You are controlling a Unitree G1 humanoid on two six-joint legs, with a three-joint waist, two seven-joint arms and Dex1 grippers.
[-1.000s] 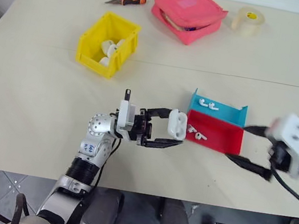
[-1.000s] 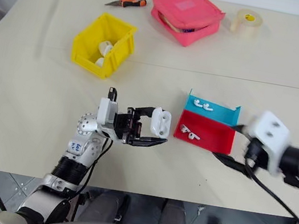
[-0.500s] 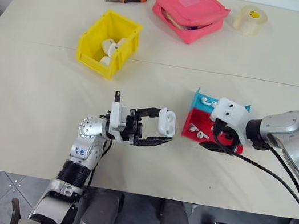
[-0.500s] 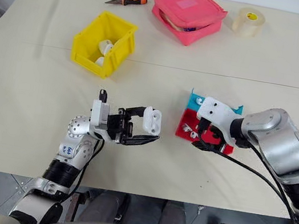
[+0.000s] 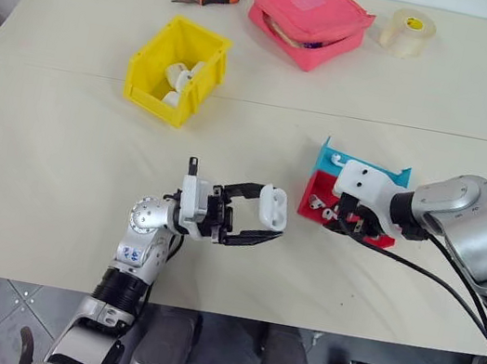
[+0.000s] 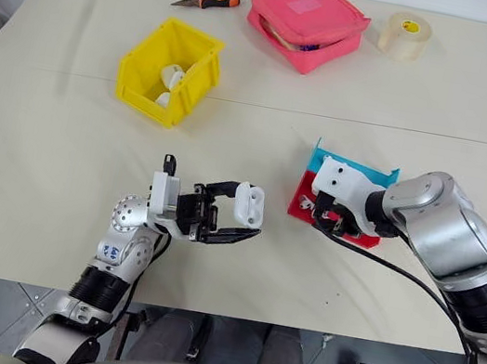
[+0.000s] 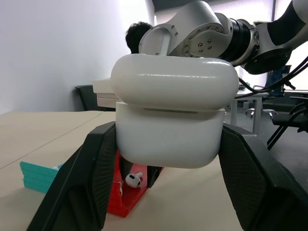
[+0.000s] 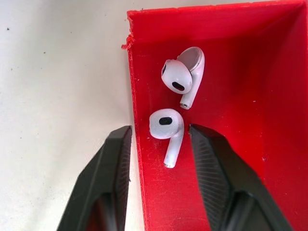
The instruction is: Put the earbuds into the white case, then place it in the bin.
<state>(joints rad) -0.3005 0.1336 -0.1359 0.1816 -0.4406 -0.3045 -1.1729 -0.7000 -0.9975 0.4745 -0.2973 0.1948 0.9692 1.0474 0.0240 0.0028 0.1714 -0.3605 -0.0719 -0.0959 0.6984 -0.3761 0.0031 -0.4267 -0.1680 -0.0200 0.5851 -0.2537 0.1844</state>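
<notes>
Earbuds [image 8: 168, 130] are lying in the red tray [image 8: 231, 72] section, right gripper [image 8: 159, 139] fingers straddling one, narrowly parted. Left gripper [image 5: 260, 221] is clamping the white case [image 5: 273, 206] beside the tray. No readable writing.

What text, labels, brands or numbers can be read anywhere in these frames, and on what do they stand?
No text can be read.
Small blue marks on the left arm's wrist housing: too small to read.
Paler patch on the pink pouch: no lettering can be made out.
White case, earbuds, yellow bin, tape roll: no markings show.
</notes>
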